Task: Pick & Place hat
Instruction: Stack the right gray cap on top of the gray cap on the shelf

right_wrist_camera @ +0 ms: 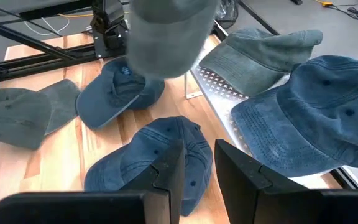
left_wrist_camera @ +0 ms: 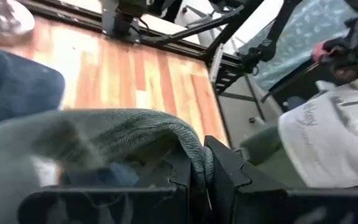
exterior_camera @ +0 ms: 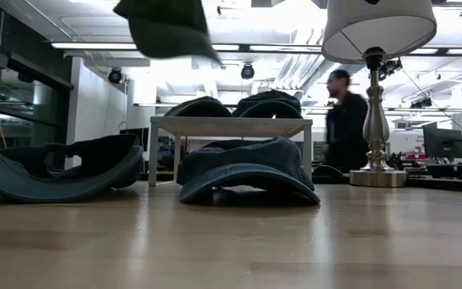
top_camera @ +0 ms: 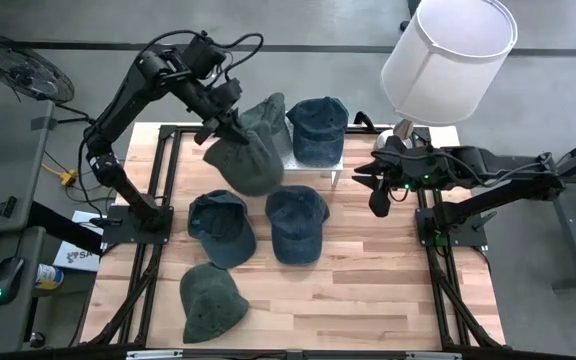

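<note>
Now your plank-wood desk (top_camera: pixel 368 280) spreads below the soft grey-green hat (top_camera: pixel 245 160), which hangs in the air near the perforated metal shelf (top_camera: pixel 313 165); your left pincer (top_camera: pixel 218 128) clamps the back edge of its crown, right pincer (top_camera: pixel 376 190) slightly parted, empty.

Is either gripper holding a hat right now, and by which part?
The left gripper pinches the green hat by its edge, lifted off the table; the right gripper holds nothing.

Grey-green hat (top_camera: pixel 245 158) hanging in air, clamped by crown edge, above table near rack.
</note>
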Motion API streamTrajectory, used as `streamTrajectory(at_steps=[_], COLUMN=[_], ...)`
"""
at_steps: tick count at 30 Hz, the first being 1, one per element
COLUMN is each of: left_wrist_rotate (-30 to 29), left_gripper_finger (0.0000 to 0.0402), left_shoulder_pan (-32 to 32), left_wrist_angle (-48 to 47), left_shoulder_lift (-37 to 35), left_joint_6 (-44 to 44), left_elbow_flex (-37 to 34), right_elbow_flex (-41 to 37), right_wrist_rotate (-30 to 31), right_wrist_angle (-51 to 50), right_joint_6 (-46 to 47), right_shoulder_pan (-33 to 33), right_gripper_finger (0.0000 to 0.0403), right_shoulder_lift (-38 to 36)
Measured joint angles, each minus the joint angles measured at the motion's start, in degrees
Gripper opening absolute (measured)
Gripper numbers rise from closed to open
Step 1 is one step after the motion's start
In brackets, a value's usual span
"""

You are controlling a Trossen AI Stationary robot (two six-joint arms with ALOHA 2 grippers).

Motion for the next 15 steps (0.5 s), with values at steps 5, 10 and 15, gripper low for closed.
streamTrajectory(at_steps=[5, 10, 15], left_wrist_rotate=[0.5, 1.2, 0.2], left_gripper_finger=[0.0022, 0.0022, 0.0022], left_shoulder_pan=[2.2, 3.4, 5.3], left_wrist_angle=[0.0, -0.1, 0.1], left_shoulder_lift=[1.1, 3.0, 4.8], left_joint_6=[5.5, 9.9, 12.1], left_elbow_flex=[0.0, 0.0, -0.1], right_elbow_flex=[0.0, 0.0, 0.0], right_wrist_rotate=[1.3, 2.7, 3.1], right_wrist_angle=[0.0, 0.0, 0.0], right_joint_6=[2.2, 3.7, 4.6], right_shoulder_pan=[0.0, 0.0, 0.0], right_gripper_finger=[0.0083, 0.0083, 0.0083], right_shoulder_lift=[0.0, 0.0, 0.0])
